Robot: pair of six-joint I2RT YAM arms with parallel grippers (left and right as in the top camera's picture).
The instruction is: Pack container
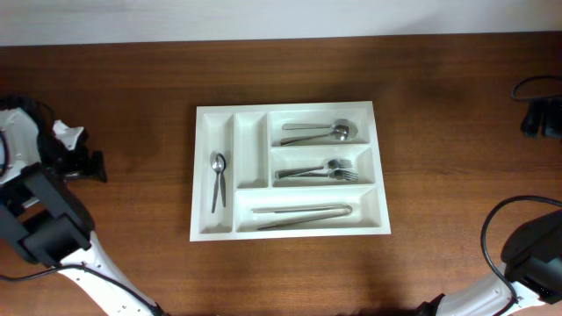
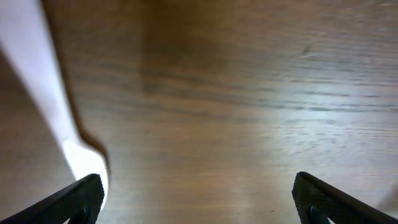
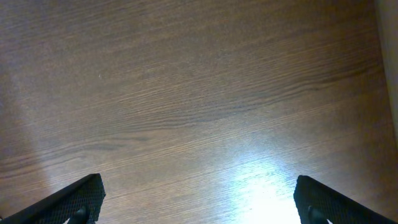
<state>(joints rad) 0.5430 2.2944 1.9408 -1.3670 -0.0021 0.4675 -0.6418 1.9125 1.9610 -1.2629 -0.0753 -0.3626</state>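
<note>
The container (image 1: 251,149), a white five-compartment tray, lies in the middle of the wooden table. Its leftmost narrow compartment holds small spoons (image 1: 218,180); the narrow one beside it is bare. Spoons (image 1: 320,132) fill the top wide compartment, forks (image 1: 318,172) the middle one, long utensils (image 1: 304,214) the bottom one. My left gripper (image 2: 198,193) stands open by a pale utensil on the wood, far left of the tray, with nothing between its fingers. My right gripper (image 3: 198,193) is open too, over bare wood, and empty.
The left arm (image 1: 44,211) fills the table's left edge, the right arm (image 1: 536,254) the bottom right corner. My right gripper with its cable (image 1: 540,114) sits at the far right. A blurred white strip (image 2: 43,81) crosses the left wrist view.
</note>
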